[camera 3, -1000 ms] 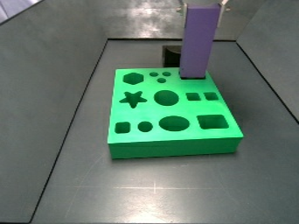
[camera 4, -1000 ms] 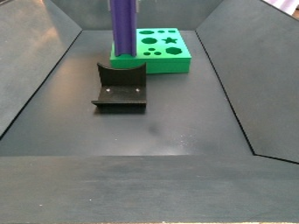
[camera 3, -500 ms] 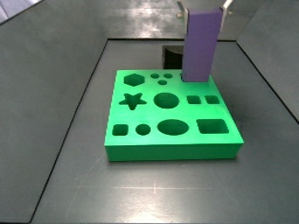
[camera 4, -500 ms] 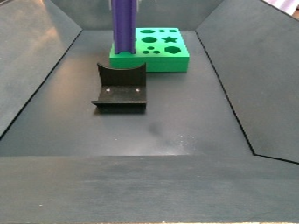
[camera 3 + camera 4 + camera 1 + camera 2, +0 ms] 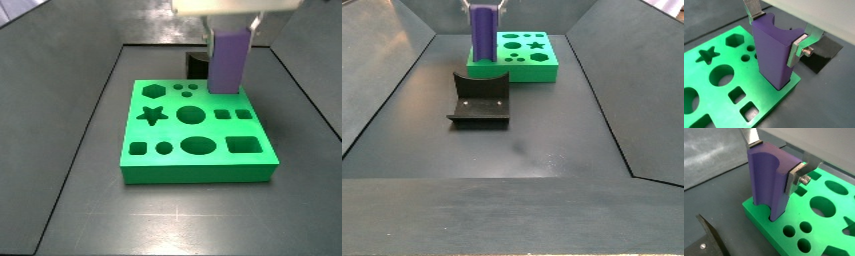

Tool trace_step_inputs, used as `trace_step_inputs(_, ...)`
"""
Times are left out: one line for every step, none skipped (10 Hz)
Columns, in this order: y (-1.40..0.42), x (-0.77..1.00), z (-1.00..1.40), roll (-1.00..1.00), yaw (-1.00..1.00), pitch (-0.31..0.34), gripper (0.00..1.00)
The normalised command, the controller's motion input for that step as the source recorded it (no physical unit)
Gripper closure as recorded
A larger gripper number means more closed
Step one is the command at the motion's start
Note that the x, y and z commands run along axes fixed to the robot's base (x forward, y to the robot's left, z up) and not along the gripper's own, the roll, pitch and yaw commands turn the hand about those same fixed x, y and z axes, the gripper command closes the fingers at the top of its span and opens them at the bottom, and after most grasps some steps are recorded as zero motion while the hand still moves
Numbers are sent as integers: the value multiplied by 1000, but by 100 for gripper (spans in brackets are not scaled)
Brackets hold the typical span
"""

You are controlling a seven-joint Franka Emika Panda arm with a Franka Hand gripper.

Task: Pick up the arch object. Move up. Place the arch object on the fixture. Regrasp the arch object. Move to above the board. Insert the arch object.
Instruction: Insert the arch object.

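A dark grey floor (image 5: 529, 150) with sloping grey walls around it forms the work area, seen in both side views. On it lies a large bright green rectangular board (image 5: 201, 165) with star, hexagon, circle, square and oval cut-outs, and just beside its end stands the small black fixture (image 5: 480, 101) with a curved notch in its top. The tool (image 5: 776, 31) hangs over the board's far edge, its flat silver fingers (image 5: 799, 46) clamped on the upper end of a tall purple plastic arch block (image 5: 775, 52), which stands upright with its lower end at the board near that edge. In both wrist views the block (image 5: 769, 180) hides the cut-out beneath it, so how deep it sits cannot be told. In a side view the fixture (image 5: 197, 65) is mostly hidden behind the block, and the tool's body is cut off at the frame's top.
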Motion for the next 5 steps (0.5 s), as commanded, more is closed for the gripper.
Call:
trace_step_inputs(0, 6, -1000, 127, 106, -57, 100)
trace_step_inputs(0, 31, -1000, 103, 103, -70, 100)
trace_step_inputs(0, 83, -957, 127, 103, -89, 100)
trace_step_inputs(-111, 0, -551, 166, 43, -290, 100)
trace_step_inputs(0, 0, 0, 0, 0, 0, 100)
